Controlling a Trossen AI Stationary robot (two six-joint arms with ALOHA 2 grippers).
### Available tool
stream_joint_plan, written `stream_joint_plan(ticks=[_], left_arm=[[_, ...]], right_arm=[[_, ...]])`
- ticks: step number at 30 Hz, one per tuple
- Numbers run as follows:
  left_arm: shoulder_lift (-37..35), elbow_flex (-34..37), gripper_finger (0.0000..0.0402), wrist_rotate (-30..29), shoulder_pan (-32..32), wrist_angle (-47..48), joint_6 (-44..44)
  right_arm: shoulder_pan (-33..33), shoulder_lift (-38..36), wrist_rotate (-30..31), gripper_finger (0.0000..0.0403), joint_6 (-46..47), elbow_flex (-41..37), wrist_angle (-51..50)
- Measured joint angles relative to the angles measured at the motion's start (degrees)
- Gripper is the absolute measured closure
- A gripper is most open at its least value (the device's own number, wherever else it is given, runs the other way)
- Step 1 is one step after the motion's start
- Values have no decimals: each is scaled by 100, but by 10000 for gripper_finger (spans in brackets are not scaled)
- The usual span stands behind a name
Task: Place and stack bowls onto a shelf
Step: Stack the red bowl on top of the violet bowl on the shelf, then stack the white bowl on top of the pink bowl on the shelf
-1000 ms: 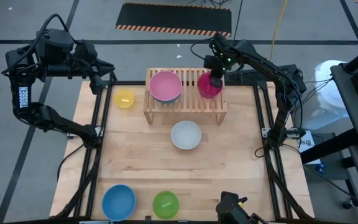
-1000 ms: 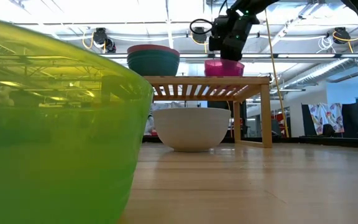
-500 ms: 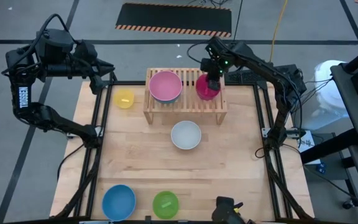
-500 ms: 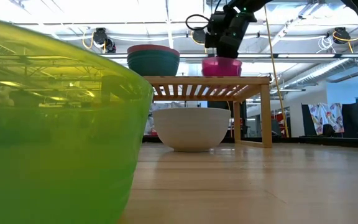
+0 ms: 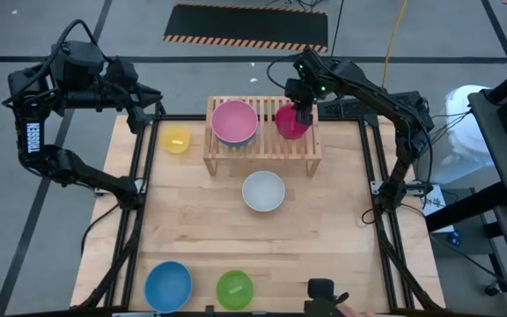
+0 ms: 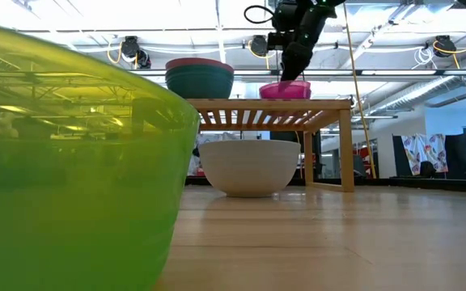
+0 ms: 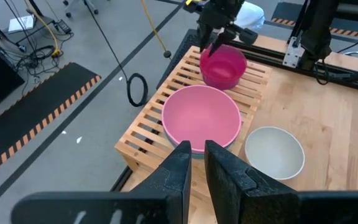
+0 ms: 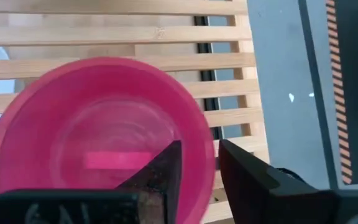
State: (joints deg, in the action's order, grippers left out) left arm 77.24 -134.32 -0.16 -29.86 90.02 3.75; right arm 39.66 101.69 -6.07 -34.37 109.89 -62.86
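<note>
**Magenta bowl on the rack, right fingers astride its rim**

Magenta plastic fills most of the right wrist view: the small round magenta bowl (image 8: 98,140) sits upright on the slats, and the two dark fingers (image 8: 160,171) of the right gripper (image 5: 303,112) stand a narrow gap apart, one inside the bowl's wall and one outside it, with the rim between them. Whether they pinch the rim or have let it go cannot be told. In the low view the right gripper (image 6: 291,66) hangs straight above the bowl's far edge.

The bowl rests on the right part of the low light-wood slatted shelf (image 5: 262,148). Beside it, on the shelf's left part, the large pink plastic bowl (image 5: 234,121) lies nested in a teal bowl (image 6: 200,83). A half-second ago the magenta bowl was a little higher and held under the gripper; now it sits flat on the slats and the wrist has risen slightly.

On the wooden counter (image 5: 324,229), a large white round bowl (image 5: 263,191) stands just in front of the shelf. A small yellow bowl (image 5: 176,140) lies left of the shelf. A blue bowl (image 5: 168,285) and a lime green bowl (image 5: 234,289) lie near the counter's front edge.

The left gripper (image 7: 196,163) waits off the counter's back left corner, its fingers almost together and empty.
</note>
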Motion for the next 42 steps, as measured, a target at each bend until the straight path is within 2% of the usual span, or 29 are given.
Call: stream_joint_plan(ticks=[5,9,14,20,25,32,42], left_arm=[[0,0,348,0,0,0,2],[1,0,348,2,-1,0,24],[-1,4,348,2,1,-2,218],[88,294,348,173,137,-4,315],[208,978,348,354,588,-4,702],[204,2171,348,1097,1413,-39,1629],[198,3494,348,1015,2502,-848,1815]], right_arm=[[-4,-114,22,301,-122,0,46],[-37,-459,33,300,-564,-1,369],[-233,-1285,35,300,-841,0,830],[-491,-2363,33,300,-826,4,915],[-529,-2988,28,300,-324,4,952],[-529,-3536,25,300,260,4,950],[-529,-3806,-13,300,1563,4,943]])
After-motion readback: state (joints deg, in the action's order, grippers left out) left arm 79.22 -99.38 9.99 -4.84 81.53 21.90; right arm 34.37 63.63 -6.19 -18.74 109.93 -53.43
